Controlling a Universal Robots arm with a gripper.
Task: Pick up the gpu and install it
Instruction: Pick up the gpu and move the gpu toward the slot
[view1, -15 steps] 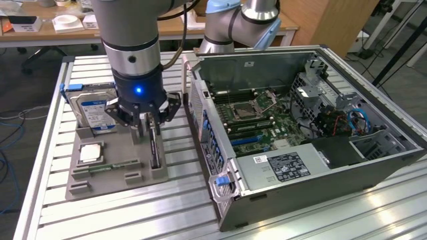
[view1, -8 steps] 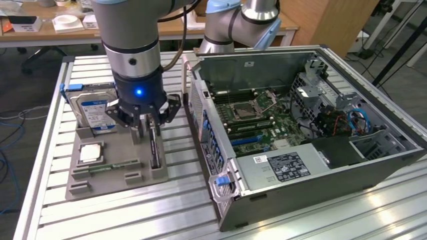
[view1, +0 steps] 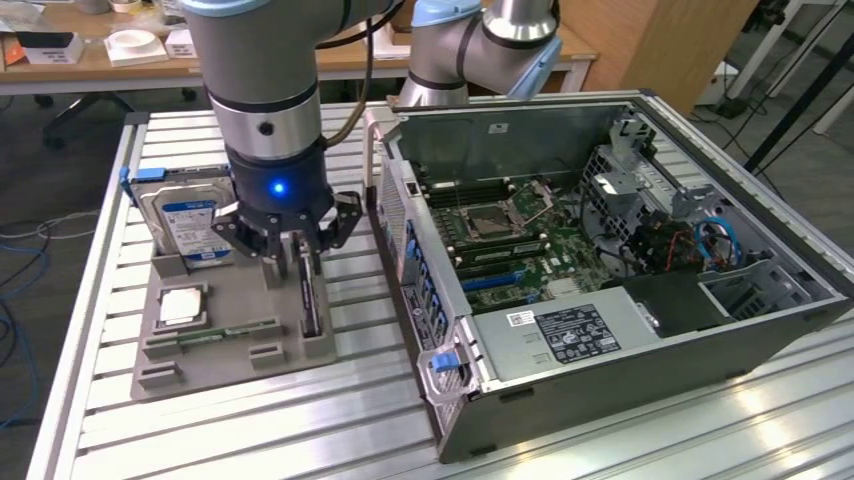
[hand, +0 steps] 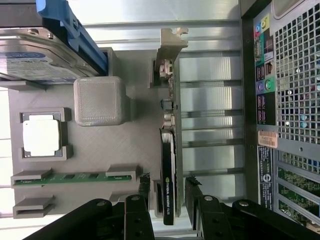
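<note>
**Surface inventory**

1. gpu (hand: 169, 170): dark circuit card with a glossy black face. The bracket (hand: 167, 50) at 1 end is bare silver metal with a dull sheen.
2. holder tray (hand: 100, 145): matt grey plastic with a fine woven-looking grain, clearest on its raised block.
3. gripper (hand: 167, 185): black, smooth and semi-gloss. Plastic or coated metal cannot be told.
4. hard drive (hand: 35, 60): silver metal body, glossy paper label and blue plastic rail.
5. processor (hand: 41, 137): pale satin metal lid.
6. memory stick (hand: 70, 177): matt green board.
7. table (hand: 210, 70): ribbed metal slats with a satin finish and bright reflections.
8. computer case (hand: 295, 75): dark matt metal with a perforated grille and paper stickers.
</note>
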